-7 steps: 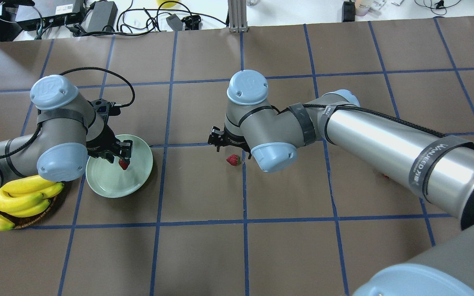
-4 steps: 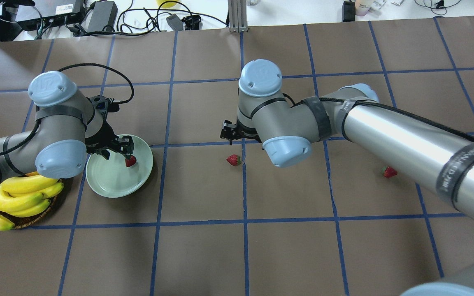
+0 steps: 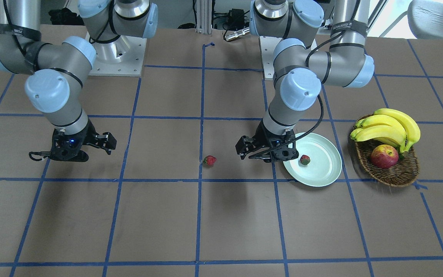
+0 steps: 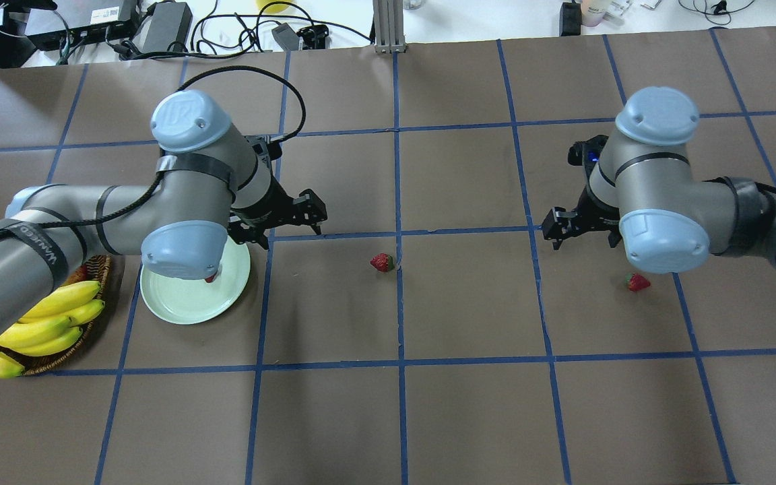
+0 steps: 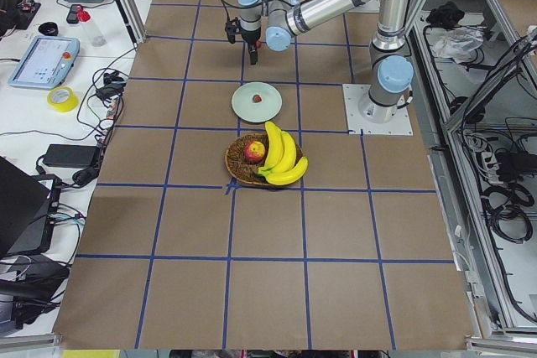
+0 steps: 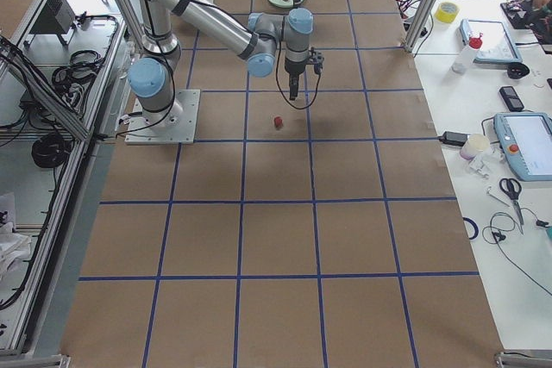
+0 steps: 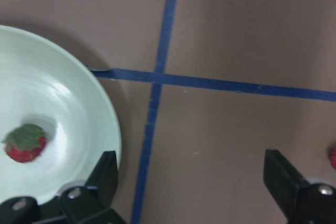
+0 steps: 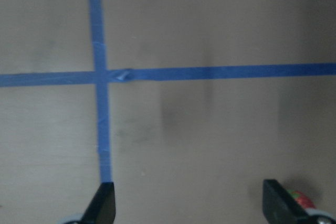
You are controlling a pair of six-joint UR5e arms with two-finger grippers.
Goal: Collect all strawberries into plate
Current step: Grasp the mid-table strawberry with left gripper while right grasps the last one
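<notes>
Mint-green and shallow, the plate [image 4: 186,303] holds one strawberry [image 7: 25,142] near its middle. The middle berry [image 4: 381,262] lies on the brown counter [image 4: 469,417], well out from the plate's rim on the side away from the basket [image 3: 396,176]. The far berry [image 4: 637,281] lies farther out along that line. Your left tool [image 7: 194,182] hovers just off the plate's rim, fingers spread wide with nothing between them. Your right tool [image 8: 191,205], likewise spread and empty, hangs beside the far berry. By that layout, each arm seems to have a berry to fetch. Centre the berry between the fingers before you descend. Close gently, since the fruit looks small and soft, then lift clear of the plate's rim before you release.
</notes>
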